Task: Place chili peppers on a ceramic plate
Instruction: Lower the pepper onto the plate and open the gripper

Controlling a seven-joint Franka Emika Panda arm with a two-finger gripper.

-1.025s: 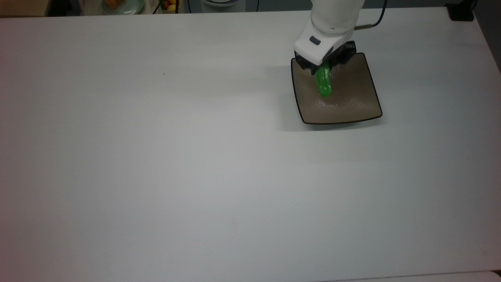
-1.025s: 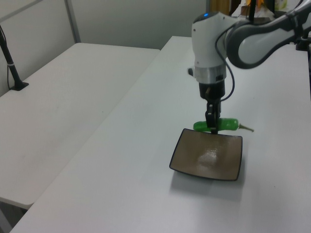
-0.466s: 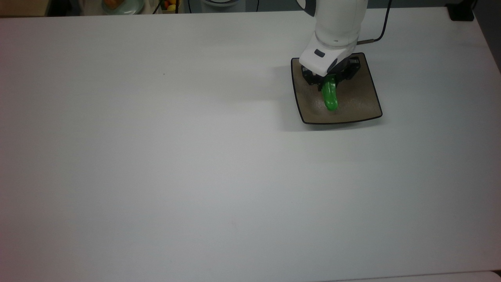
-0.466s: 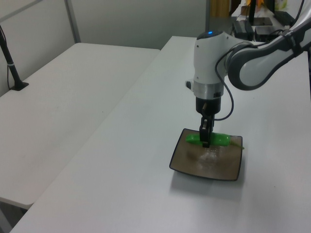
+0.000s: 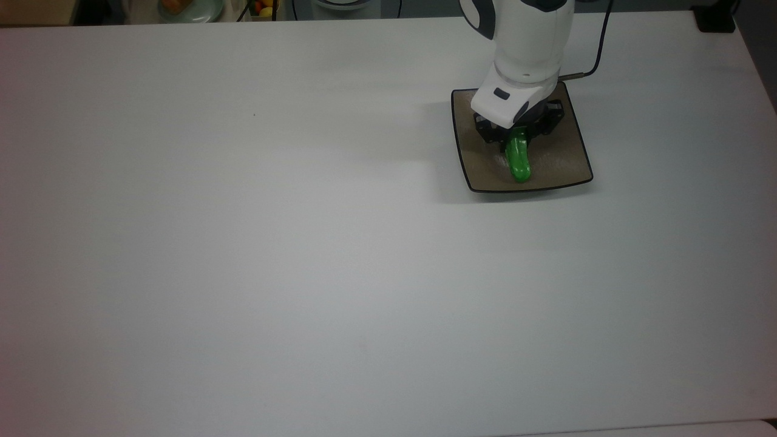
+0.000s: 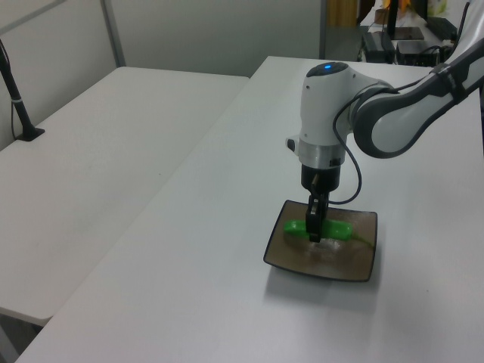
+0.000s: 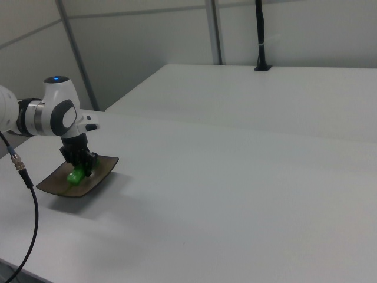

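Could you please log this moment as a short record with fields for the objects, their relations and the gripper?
surface: white table
plate: square brown ceramic plate, near the top view's upper right
pepper: green chili pepper, lying over the plate's inside, long axis across the plate in the left view
gripper: gripper, pointing down, closed on the pepper's middle
contact pepper-plate: low over the plate; touching cannot be told
task state: pepper not yet released

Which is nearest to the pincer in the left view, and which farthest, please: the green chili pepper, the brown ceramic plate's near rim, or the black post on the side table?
1. Green chili pepper, at the pincer, over the plate.
2. Ceramic plate's near rim, just below the pincer.
3. Black post, far off at the left view's left edge.
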